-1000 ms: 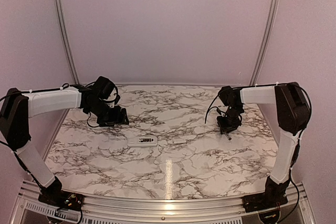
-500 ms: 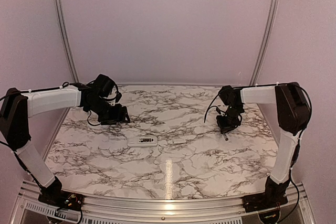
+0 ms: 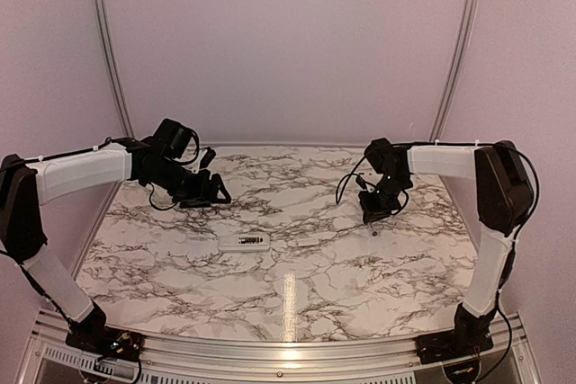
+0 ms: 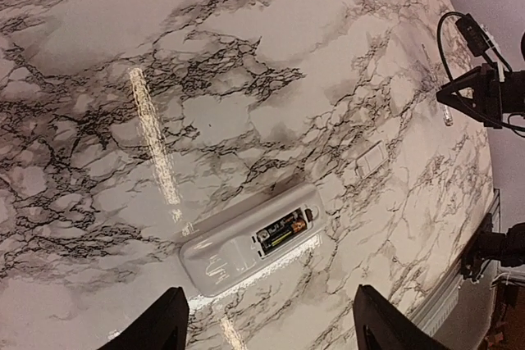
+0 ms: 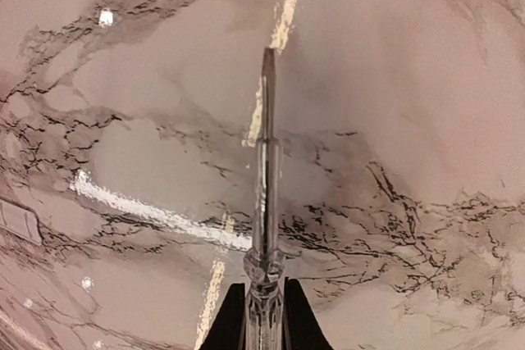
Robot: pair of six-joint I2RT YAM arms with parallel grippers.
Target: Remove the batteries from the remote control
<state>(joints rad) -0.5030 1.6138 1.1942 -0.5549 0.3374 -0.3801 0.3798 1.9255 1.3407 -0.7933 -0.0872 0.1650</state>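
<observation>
The white remote control (image 3: 251, 241) lies face down mid-table, its dark recess up. In the left wrist view the remote (image 4: 225, 250) shows a dark battery (image 4: 281, 231) with gold print lying in the recess. My left gripper (image 3: 216, 193) is open and empty, hovering behind and left of the remote; its fingertips (image 4: 156, 329) frame the remote's near side. My right gripper (image 3: 371, 213) is shut on a thin metal tool (image 5: 264, 178) that points down at the marble, to the right of the remote and apart from it.
A small flat white plate (image 3: 309, 242) lies just right of the remote, and it also shows in the left wrist view (image 4: 371, 159). The marble tabletop (image 3: 288, 303) is bounded by metal rails and pale walls. The right arm's cable (image 3: 346, 188) loops beside its wrist.
My left gripper has moved a little right and further back. My right gripper has moved left toward the middle with the tool still in it. The remote and plate have not moved.
</observation>
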